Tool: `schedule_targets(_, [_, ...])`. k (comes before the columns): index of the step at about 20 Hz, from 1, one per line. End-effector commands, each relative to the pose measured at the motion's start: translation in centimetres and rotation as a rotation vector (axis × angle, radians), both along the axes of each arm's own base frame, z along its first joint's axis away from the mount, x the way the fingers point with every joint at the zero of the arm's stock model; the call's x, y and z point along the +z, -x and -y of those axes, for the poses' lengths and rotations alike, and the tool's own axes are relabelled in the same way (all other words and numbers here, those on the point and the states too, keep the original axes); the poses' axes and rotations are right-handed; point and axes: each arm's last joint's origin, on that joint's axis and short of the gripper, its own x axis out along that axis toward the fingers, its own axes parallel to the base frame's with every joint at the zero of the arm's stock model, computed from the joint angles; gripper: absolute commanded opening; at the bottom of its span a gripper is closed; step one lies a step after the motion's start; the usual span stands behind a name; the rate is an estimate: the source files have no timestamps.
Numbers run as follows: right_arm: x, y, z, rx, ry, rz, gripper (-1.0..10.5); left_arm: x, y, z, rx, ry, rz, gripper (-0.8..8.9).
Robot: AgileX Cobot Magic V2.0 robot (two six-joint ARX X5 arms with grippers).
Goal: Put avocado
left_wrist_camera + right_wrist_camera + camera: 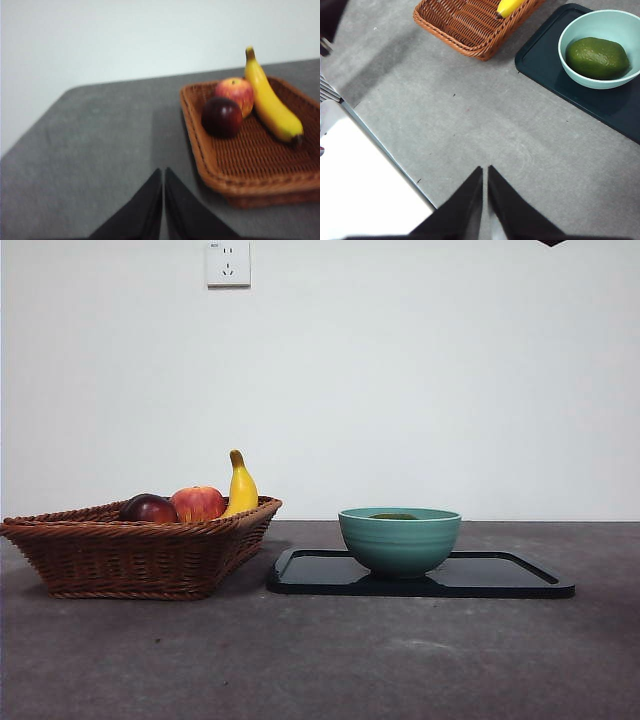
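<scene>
**Avocado lies in the green bowl on the dark tray**

The avocado (597,58) rests inside the green bowl (400,540), lying on the bowl's floor with its dull green skin showing clearly in the right wrist view. From the front only a thin sliver of it (394,517) peeks above the rim. The bowl stands upright on the dark tray (500,575), toward the tray's end nearer the basket, with bare tray surface stretching away from the bowl on its far side.

Just beside the bowl's tray, apart from it by a narrow strip of table, sits the wicker basket (130,555). Three fruits lie in it: a dark purple-red fruit (222,117), a red apple (236,93) touching it from behind, and a banana (270,100) leaning along the side of the basket closest to the bowl, its stem pointing up. Everything stands on the grey table (320,660). A wall socket (228,262) is mounted high on the white wall above the basket.

Neither arm is near the bowl. The left gripper (163,200) hangs over bare table beside the basket, on the side away from the bowl, its jaws pressed together with nothing between them. The right gripper (484,197) hangs above open table, well apart from the bowl, jaws likewise closed and empty.
</scene>
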Motion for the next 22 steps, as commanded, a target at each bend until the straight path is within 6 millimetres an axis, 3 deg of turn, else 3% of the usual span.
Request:
schedule_targets(1, [0.29, -0.04, -0.23, 0.006, -0.012, 0.006, 0.1, -0.75, -0.1, -0.03, 0.007, 0.021, -0.023, 0.08])
schedule_targets(4, [0.29, -0.04, -0.23, 0.006, -0.012, 0.006, 0.1, -1.45, 0.0, -0.03, 0.008, 0.026, -0.097, 0.08])
schedule_targets(22, [0.29, -0.04, -0.23, 0.006, -0.012, 0.006, 0.1, -1.43, 0.0, -0.03, 0.012, 0.055, -0.097, 0.07])
